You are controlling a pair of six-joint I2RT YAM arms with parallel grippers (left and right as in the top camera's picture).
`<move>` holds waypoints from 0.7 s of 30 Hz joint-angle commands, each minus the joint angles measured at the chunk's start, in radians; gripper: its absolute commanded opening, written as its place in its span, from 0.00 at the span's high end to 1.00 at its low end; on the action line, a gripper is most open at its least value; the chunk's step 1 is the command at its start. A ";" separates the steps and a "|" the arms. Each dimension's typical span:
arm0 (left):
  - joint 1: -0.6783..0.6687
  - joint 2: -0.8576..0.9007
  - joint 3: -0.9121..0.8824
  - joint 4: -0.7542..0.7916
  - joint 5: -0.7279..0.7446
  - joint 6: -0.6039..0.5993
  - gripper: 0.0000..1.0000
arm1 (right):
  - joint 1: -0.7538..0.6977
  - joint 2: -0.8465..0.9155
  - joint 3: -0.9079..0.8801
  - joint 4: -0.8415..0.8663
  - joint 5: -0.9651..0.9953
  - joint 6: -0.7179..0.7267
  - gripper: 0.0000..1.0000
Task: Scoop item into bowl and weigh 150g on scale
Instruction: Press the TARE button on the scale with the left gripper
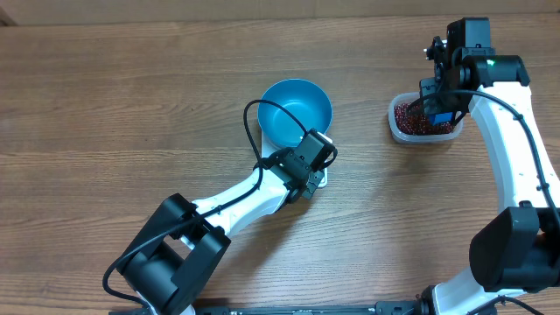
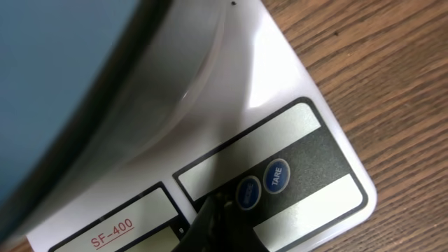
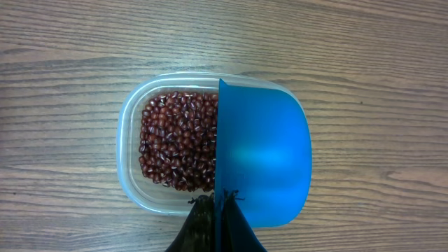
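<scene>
Our right tool (image 3: 218, 204) grips the scoop (image 3: 262, 161) over the tub (image 3: 129, 150) – the beans (image 3: 178, 140) inside look tiny, hard and loose, so we'd dig under the heap, never pinch. Left tool (image 2: 218, 213), closed empty, sits at the scale (image 2: 273, 70) – bowl (image 1: 296, 112) on top.

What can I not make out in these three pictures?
Scale, overhead: mostly hidden under the bowl and left arm.
Scale display, left wrist: no digits readable; left gripper covers part of the panel.
Beans, right wrist: the scoop hides the tub's right half.
</scene>
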 commanded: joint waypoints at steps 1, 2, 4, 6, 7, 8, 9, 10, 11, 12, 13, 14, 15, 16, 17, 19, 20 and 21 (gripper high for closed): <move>0.006 0.019 -0.006 -0.006 -0.017 0.010 0.96 | -0.003 0.004 0.016 0.005 -0.006 -0.002 0.96; 0.006 0.019 -0.006 -0.008 -0.017 0.010 0.96 | -0.003 0.004 0.016 0.005 -0.005 -0.002 0.96; 0.006 0.019 -0.006 -0.009 -0.017 0.010 0.96 | -0.003 0.004 0.016 0.005 -0.005 -0.002 0.96; 0.006 0.019 -0.006 -0.010 -0.017 0.010 0.96 | -0.003 0.004 0.016 0.005 -0.005 -0.002 0.96; 0.006 0.019 -0.006 -0.011 -0.017 0.010 0.96 | -0.003 0.004 0.016 0.005 -0.006 -0.002 0.96; 0.006 0.019 -0.006 -0.011 -0.017 0.010 0.96 | -0.003 0.004 0.016 0.005 -0.006 -0.002 0.96; 0.006 0.019 -0.006 -0.011 -0.017 0.010 0.96 | -0.003 0.004 0.016 0.005 -0.006 -0.002 0.96; 0.006 0.019 -0.006 -0.012 -0.017 0.007 0.96 | -0.003 0.004 0.016 0.005 -0.005 -0.002 0.96; 0.006 0.019 -0.006 -0.013 -0.017 0.007 0.96 | -0.003 0.004 0.016 0.005 -0.006 -0.002 0.96; 0.006 0.019 -0.006 -0.013 -0.017 0.007 0.96 | -0.003 0.004 0.016 0.005 -0.005 -0.002 0.96; 0.006 0.020 -0.006 -0.012 -0.017 0.007 0.96 | -0.003 0.004 0.016 0.005 -0.005 -0.002 0.96; 0.006 0.021 -0.006 -0.012 -0.017 0.007 0.96 | -0.003 0.004 0.016 0.005 -0.005 -0.002 0.96; 0.006 0.023 -0.006 -0.011 -0.017 0.007 0.96 | -0.003 0.004 0.016 0.005 -0.005 -0.002 0.96; 0.006 0.027 -0.006 -0.010 -0.017 0.007 0.96 | -0.003 0.004 0.016 0.005 -0.005 -0.002 0.96; 0.006 0.031 -0.006 -0.008 -0.017 0.007 0.96 | -0.003 0.004 0.016 0.005 -0.005 -0.002 0.96; 0.006 0.038 -0.006 -0.002 -0.017 0.008 0.96 | -0.003 0.004 0.016 0.005 -0.005 -0.002 0.96; 0.006 0.038 -0.006 -0.001 -0.017 0.008 0.96 | -0.003 0.004 0.016 0.005 -0.005 -0.002 0.96; 0.006 0.038 -0.006 -0.001 -0.017 0.007 0.96 | -0.003 0.004 0.016 0.005 -0.005 -0.002 0.96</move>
